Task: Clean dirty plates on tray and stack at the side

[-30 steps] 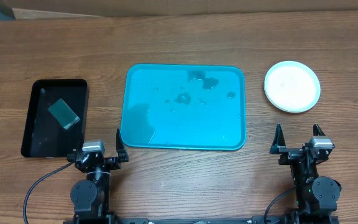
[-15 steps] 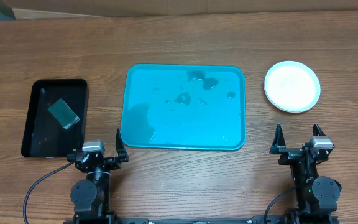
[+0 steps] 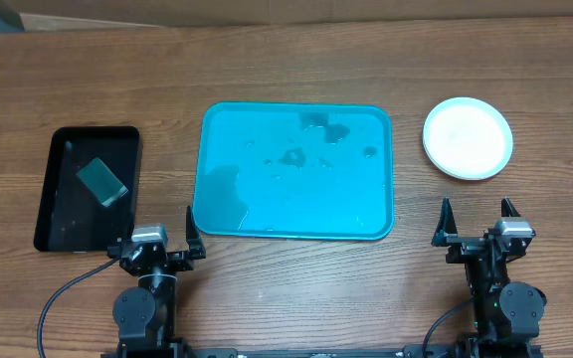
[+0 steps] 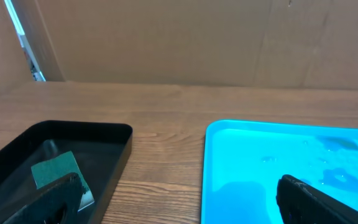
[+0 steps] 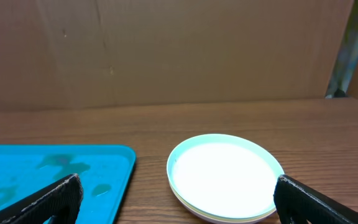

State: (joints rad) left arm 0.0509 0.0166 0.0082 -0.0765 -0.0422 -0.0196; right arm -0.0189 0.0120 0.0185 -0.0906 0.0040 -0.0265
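The wooden desk (image 3: 286,60) is filling the overhead view, with a brown cardboard wall standing along its far edge in both wrist views. The turquoise tray (image 3: 267,204) is lying in the middle of the desk, its long side running left to right. Darker wet-looking patches and small spots are showing on its far half, toward the right.

To the left of the tray, apart from it, a black rectangular bin (image 3: 60,224) is sitting with its long side running away from the robot. To the right of the tray, well apart from it and toward the far side, the white plates (image 3: 468,137) are resting on the bare desk. In the right wrist view a second rim is showing under the top plate (image 5: 224,174), so they are lying stacked, and the top face is looking clean.

The left fingers (image 4: 55,196) are hanging spread wide at the near edge of the desk, between the bin's near right corner and the tray's near left corner, gripping nothing. The right fingers (image 5: 48,199) are likewise standing wide apart and empty, near the robot and just short of the plates.

A green sponge (image 3: 101,182) is lying tilted inside the bin, in its far half.
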